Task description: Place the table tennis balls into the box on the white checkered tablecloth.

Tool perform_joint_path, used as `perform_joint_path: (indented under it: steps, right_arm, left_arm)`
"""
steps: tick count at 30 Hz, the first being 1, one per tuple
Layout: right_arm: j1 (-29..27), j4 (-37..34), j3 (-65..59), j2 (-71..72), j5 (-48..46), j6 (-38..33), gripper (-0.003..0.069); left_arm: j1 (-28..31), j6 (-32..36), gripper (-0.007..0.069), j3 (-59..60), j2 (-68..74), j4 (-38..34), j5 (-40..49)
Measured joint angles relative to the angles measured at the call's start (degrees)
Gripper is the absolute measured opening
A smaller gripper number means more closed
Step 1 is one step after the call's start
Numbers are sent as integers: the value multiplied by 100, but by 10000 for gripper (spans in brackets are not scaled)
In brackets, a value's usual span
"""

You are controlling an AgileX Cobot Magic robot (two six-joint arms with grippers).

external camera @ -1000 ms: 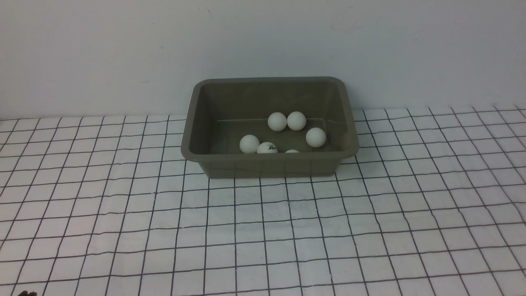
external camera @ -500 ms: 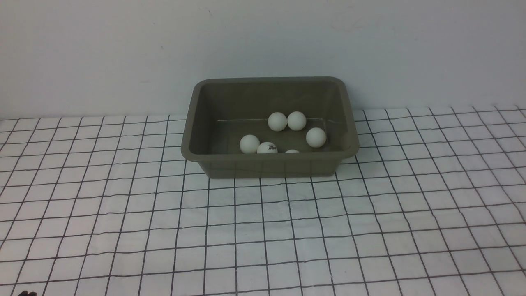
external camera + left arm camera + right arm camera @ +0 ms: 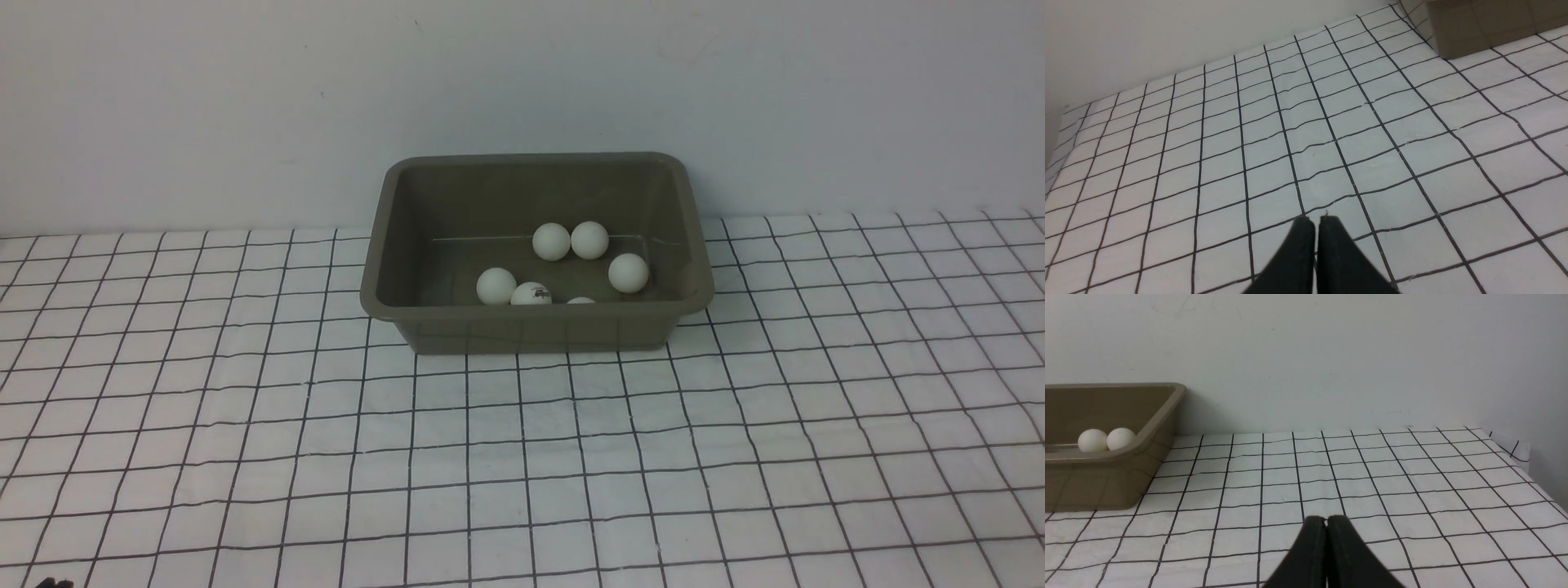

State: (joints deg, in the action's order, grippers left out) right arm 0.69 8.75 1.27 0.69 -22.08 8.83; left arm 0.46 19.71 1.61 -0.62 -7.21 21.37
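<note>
The left gripper (image 3: 1316, 222) and right gripper (image 3: 1327, 522), both black, have their fingers closed together and grip nothing. Beyond them, on the white cloth with black grid lines (image 3: 522, 457), rests a rectangular olive-grey plastic box (image 3: 539, 331); inside lie small white plastic balls (image 3: 589, 240), six visible, two partly hidden by the near rim.

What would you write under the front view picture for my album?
White table tennis balls inside the olive-grey box on a checkered tablecloth

Plain pale wall (image 3: 245, 106) w/ a few faint marks, running across the bkgd.
</note>
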Motion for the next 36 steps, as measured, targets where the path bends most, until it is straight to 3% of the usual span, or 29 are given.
perform_joint_path:
  steps: [36]
  right_arm:
    - [119, 0, -270, 0, 132, -72, -17]
  left_arm:
    - [0, 0, -4, 0, 0, 0, 5]
